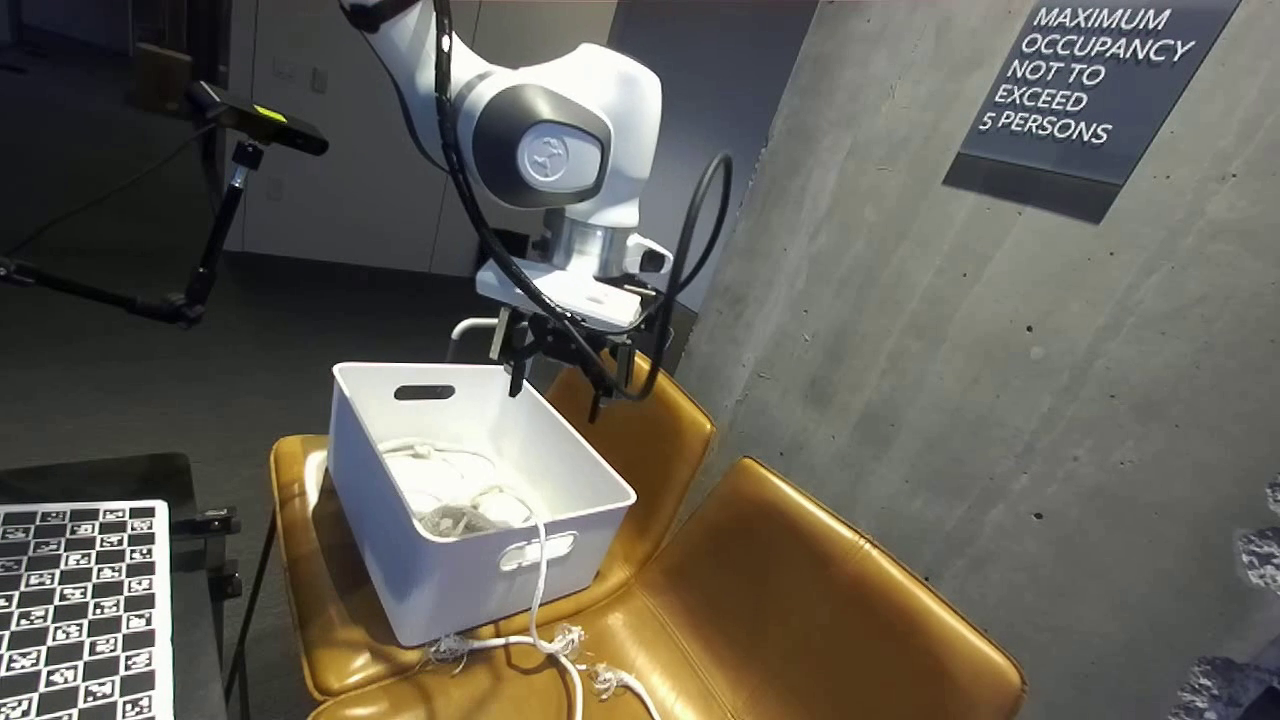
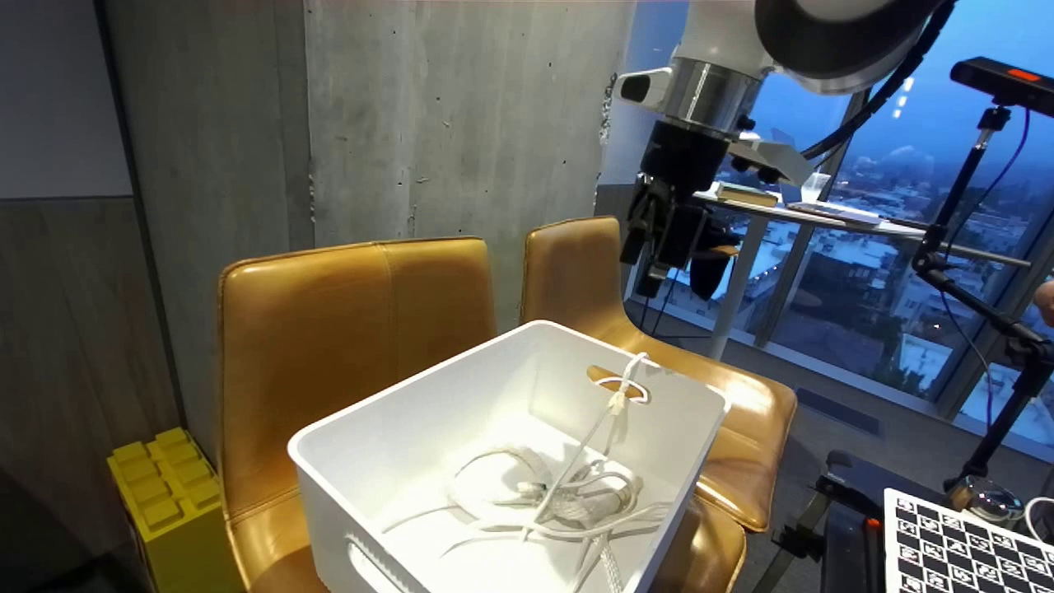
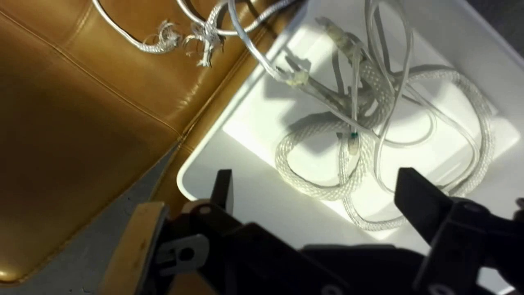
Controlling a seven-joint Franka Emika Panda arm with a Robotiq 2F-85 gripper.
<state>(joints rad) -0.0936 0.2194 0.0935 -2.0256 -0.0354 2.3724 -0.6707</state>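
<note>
Two fingers (image 3: 421, 203) of mine stand spread wide and released, gripping nothing. In the wrist view one finger shows just inside a corner of the white bin (image 1: 475, 590), the other near the loops of braided rope (image 3: 362, 164) lying tangled on the bin's floor; in both exterior views I hang clear of that rope. The bin sits on a tan chair (image 1: 315, 600), and a thinner white cord (image 1: 543, 562) runs from inside it over the rim and down to the leather seat of a second chair (image 1: 830, 590) next to it, where frayed ends (image 3: 168, 39) lie. Around me I see a concrete wall (image 1: 960, 380) with an occupancy sign (image 1: 1085, 95), a patterned board (image 1: 85, 610) of black and white squares, a black camera (image 1: 260, 120) on a jointed stand and, beside the chair that bears the bin, a yellow block (image 2: 177, 502) with raised studs along its top.
</note>
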